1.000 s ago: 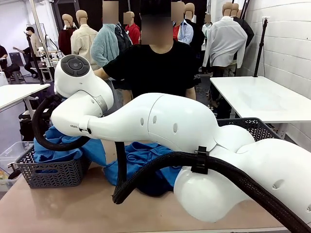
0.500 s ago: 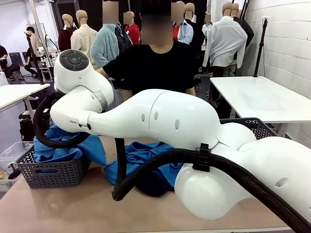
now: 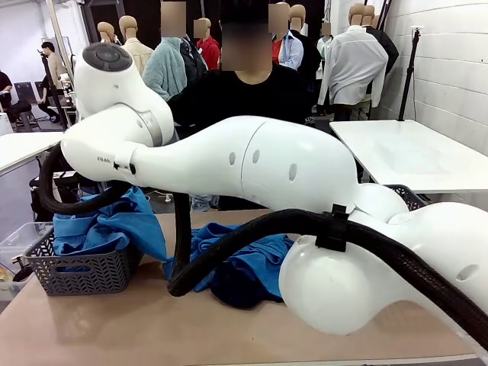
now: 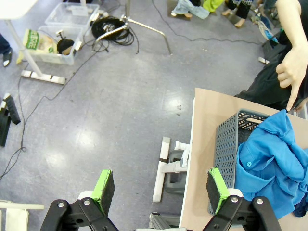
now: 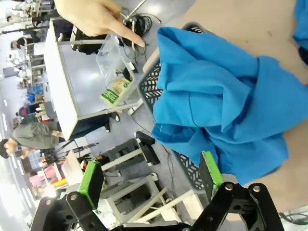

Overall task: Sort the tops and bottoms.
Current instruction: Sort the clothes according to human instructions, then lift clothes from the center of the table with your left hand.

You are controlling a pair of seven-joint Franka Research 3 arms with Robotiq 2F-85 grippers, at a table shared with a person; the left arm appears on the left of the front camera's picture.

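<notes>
Blue floppy top (image 5: pixel 216 91), at 1 o'clock from the wide-open, empty right gripper (image 5: pixel 150 174), probably wants pinching by a fold.

I see the tops (image 3: pixel 107 229) in a bright medium blue, plain, without any print. The bottoms (image 3: pixel 238 288) are very dark navy, almost black. The basket (image 3: pixel 80 273) is dark grey, with a herringbone lattice on its wall. The surface (image 3: pixel 91 328) is pale beige. The right arm (image 3: pixel 267 171) is glossy white and its ribbed hose (image 3: pixel 381 250) is black. The left hand (image 4: pixel 160 186) and the right hand (image 5: pixel 151 179) are black with bright green pads (image 4: pixel 104 185). The person's T-shirt (image 3: pixel 229 99) is black, and the floor (image 4: pixel 96 106) is grey.
</notes>
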